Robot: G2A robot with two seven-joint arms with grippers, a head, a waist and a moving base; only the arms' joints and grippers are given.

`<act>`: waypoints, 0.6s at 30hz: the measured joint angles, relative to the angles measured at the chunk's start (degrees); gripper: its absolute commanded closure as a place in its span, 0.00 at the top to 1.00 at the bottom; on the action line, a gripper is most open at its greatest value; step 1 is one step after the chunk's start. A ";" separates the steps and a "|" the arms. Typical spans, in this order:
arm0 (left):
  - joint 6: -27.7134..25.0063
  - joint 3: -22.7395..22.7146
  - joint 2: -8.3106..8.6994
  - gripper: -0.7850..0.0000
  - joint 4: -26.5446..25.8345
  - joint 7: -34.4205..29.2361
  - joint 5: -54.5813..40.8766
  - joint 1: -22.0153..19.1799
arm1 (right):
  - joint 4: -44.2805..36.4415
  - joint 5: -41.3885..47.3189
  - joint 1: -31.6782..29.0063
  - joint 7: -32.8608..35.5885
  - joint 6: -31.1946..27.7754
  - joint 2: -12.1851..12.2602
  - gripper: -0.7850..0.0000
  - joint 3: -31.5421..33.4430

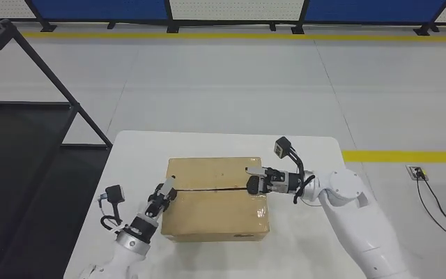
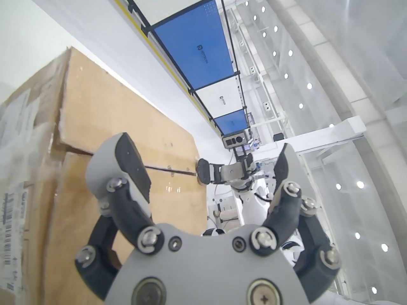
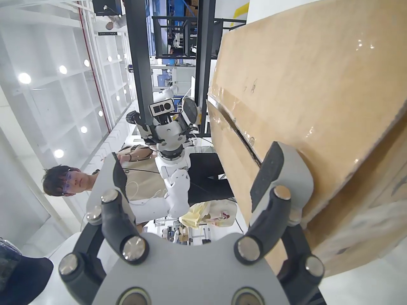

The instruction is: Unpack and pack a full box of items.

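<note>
A closed cardboard box (image 1: 216, 209) sits mid-table, its two top flaps meeting in a seam (image 1: 209, 188) that runs left to right. My left gripper (image 1: 167, 190) is at the seam's left end, open. In the left wrist view, the left gripper (image 2: 206, 155) has one finger (image 2: 130, 163) over the box top (image 2: 127, 106) by the seam and the other in the air. My right gripper (image 1: 251, 183) is at the seam's right end, open. In the right wrist view, the right gripper (image 3: 194, 157) has one finger (image 3: 273, 172) against the box top (image 3: 302, 80) near the seam. Neither holds anything.
The white table (image 1: 300, 237) has bare room to the right of and behind the box. A black metal frame (image 1: 42, 91) stands off the table's left side. A shipping label (image 2: 12, 211) is stuck on the box's left end face.
</note>
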 measured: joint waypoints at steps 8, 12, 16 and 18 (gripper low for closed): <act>-6.64 -10.47 -0.26 1.00 1.46 7.74 -10.50 8.19 | -0.42 -2.42 -0.57 0.81 -4.76 0.48 1.00 -0.22; -7.86 -14.64 -0.35 1.00 3.66 8.08 -15.05 11.99 | -1.26 -4.80 -0.84 1.33 -6.53 0.74 1.00 -0.74; -6.93 -16.24 -0.19 1.00 5.34 3.39 -17.00 14.63 | -2.63 -6.93 -1.05 1.40 -6.93 0.95 1.00 -1.37; -6.40 -17.64 -0.01 1.00 6.32 -2.17 -21.60 15.65 | -3.08 -7.56 -1.10 1.06 -6.76 1.04 1.00 -1.54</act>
